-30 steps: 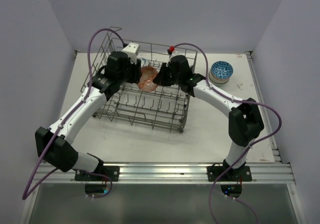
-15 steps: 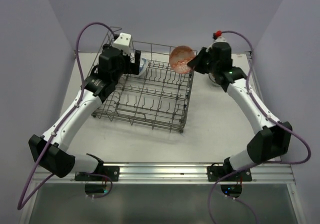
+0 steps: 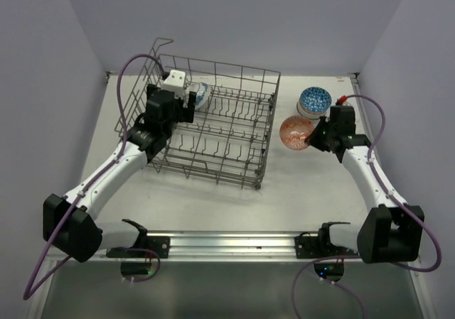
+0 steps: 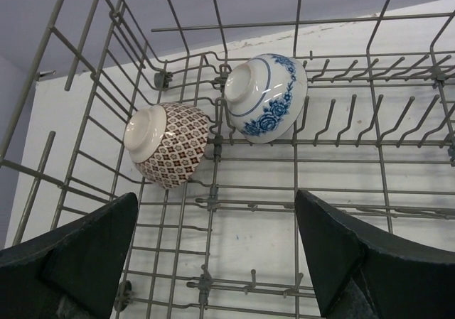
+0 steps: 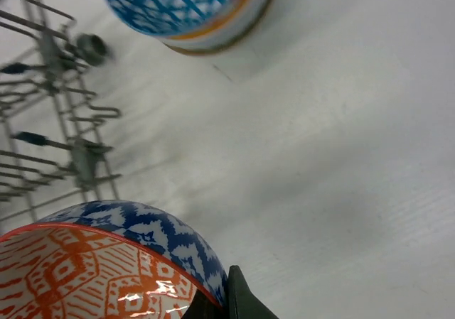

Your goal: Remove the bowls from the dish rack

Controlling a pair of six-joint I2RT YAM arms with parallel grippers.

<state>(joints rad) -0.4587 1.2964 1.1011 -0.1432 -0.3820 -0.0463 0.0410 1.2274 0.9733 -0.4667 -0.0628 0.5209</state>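
Unloading is midway. The right jaws are clamped on the rim of an orange-patterned bowl (image 3: 294, 132) and hold it tilted, low over the bench (image 3: 213, 198). It hangs just beside the dish rack (image 3: 213, 131) and near a stack of bowls (image 3: 314, 101) topped by a blue one. Whether it touches the bench I cannot tell.

The left jaws stand wide apart and empty above the rack's far left corner. There a brown-checked bowl (image 4: 169, 145) and a blue-flowered bowl (image 4: 266, 97) lean on their sides against the wires, close together.

The step in hand looks like setting down the orange bowl. That calls for lowering it flat onto the bench, then parting the right jaws. After that the left jaws would need to drop over one bowl's rim without snagging the wires.
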